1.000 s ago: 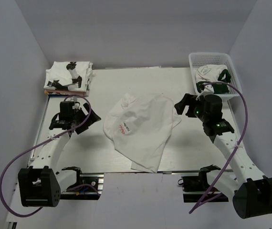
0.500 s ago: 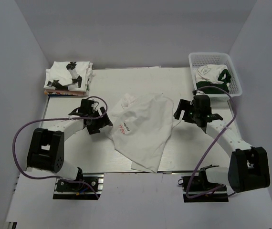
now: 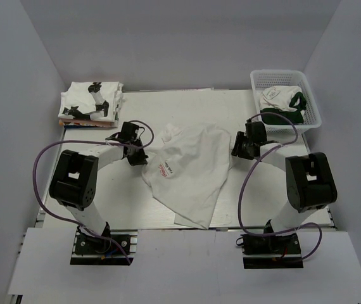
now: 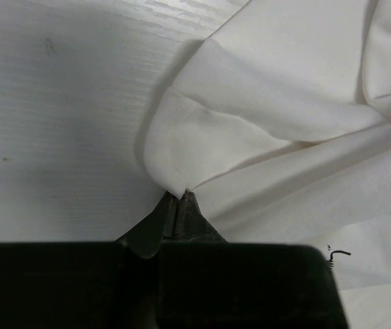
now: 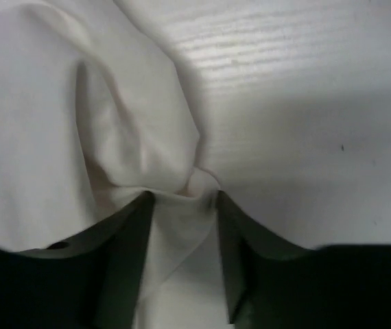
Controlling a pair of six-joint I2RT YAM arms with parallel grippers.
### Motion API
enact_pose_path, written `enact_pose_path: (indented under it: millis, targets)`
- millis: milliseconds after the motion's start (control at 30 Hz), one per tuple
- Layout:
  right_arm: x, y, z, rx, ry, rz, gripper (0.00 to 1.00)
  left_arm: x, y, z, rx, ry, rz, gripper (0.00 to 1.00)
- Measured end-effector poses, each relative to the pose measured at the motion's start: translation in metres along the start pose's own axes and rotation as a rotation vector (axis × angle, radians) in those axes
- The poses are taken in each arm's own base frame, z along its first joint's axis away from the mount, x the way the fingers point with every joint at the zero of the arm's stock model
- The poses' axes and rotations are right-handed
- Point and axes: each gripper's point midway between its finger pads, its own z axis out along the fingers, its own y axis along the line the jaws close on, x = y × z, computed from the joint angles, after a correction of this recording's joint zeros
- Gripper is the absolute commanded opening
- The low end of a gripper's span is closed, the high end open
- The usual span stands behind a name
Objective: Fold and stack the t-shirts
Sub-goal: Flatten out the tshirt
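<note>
left gripper (image 3: 137, 152) has clamped the t-shirt (image 3: 190, 171), right gripper (image 3: 236, 147) straddles its edge.

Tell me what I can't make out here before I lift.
- Right wrist view: shirt cloth bunches between the fingers of the right pincer; clamped or not is unclear.
- Left wrist view: the left pincer is shut on a fold; how many layers is hidden.
- Top view: the arms hide both pincers' tips; the red print is too small to read; the basket is heaped, count unclear.
</note>
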Motion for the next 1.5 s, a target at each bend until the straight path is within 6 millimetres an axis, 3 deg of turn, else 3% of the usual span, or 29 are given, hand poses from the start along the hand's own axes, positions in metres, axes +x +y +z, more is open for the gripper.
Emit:
enact_pose_path:
  millis: [33,100,200,300,367,467,533,633,667,700,800,967,1067,1167,1267,1333,1433,1500]
  targets:
    - [-0.006,0.001,0.006,0.001,-0.009,-0.001,0.2,0.0,0.002,0.0,-0.012,-0.004,0.001,0.0]
    - [-0.011,0.003,0.016,0.002,-0.008,-0.007,0.0,-0.003,0.005,-0.002,-0.033,-0.017,0.002,0.0]
    - [-0.019,0.008,0.021,-0.012,-0.023,-0.006,0.0,-0.01,0.007,-0.008,-0.056,-0.043,0.005,0.0]
    - [-0.028,0.009,0.013,-0.009,-0.053,-0.007,0.0,-0.031,-0.001,-0.02,-0.055,-0.107,0.01,0.0]
    - [-0.044,0.011,-0.005,-0.01,-0.109,-0.022,0.0,-0.057,-0.015,-0.037,-0.031,-0.182,0.017,0.0]
    - [-0.086,0.023,-0.053,-0.036,-0.249,-0.05,0.0,-0.098,-0.042,-0.078,0.045,-0.319,0.035,0.0]
    - [-0.126,0.034,-0.099,-0.051,-0.382,-0.065,0.0,-0.124,-0.06,-0.12,0.106,-0.43,0.051,0.0]
    - [-0.18,0.048,-0.183,-0.082,-0.602,-0.081,0.0,-0.153,-0.083,-0.199,0.203,-0.62,0.073,0.0]
    - [-0.191,0.051,-0.211,-0.094,-0.665,-0.089,0.0,-0.162,-0.089,-0.236,0.244,-0.707,0.075,0.0]
    - [-0.2,0.054,-0.241,-0.109,-0.731,-0.094,0.0,-0.165,-0.091,-0.259,0.268,-0.761,0.076,0.0]
    - [-0.205,0.055,-0.316,-0.142,-0.875,-0.121,0.0,-0.165,-0.094,-0.35,0.369,-0.963,0.082,0.0]
    - [-0.203,0.053,-0.423,-0.164,-1.055,-0.163,0.0,-0.15,-0.083,-0.497,0.486,-1.264,0.066,0.0]
    - [-0.199,0.05,-0.476,-0.171,-1.145,-0.178,0.0,-0.141,-0.073,-0.568,0.52,-1.409,0.044,0.0]
    - [-0.193,0.047,-0.519,-0.181,-1.224,-0.184,0.0,-0.135,-0.061,-0.616,0.519,-1.509,0.007,0.0]
    - [-0.19,0.047,-0.54,-0.194,-1.264,-0.183,0.0,-0.138,-0.052,-0.63,0.485,-1.543,-0.036,0.0]
    - [-0.191,0.048,-0.537,-0.195,-1.255,-0.184,0.0,-0.146,-0.048,-0.618,0.44,-1.526,-0.061,0.0]
    - [-0.202,0.05,-0.501,-0.17,-1.183,-0.189,0.0,-0.163,-0.045,-0.562,0.339,-1.428,-0.094,0.02]
    - [-0.211,0.052,-0.452,-0.135,-1.083,-0.194,0.0,-0.174,-0.041,-0.504,0.253,-1.323,-0.126,0.1]
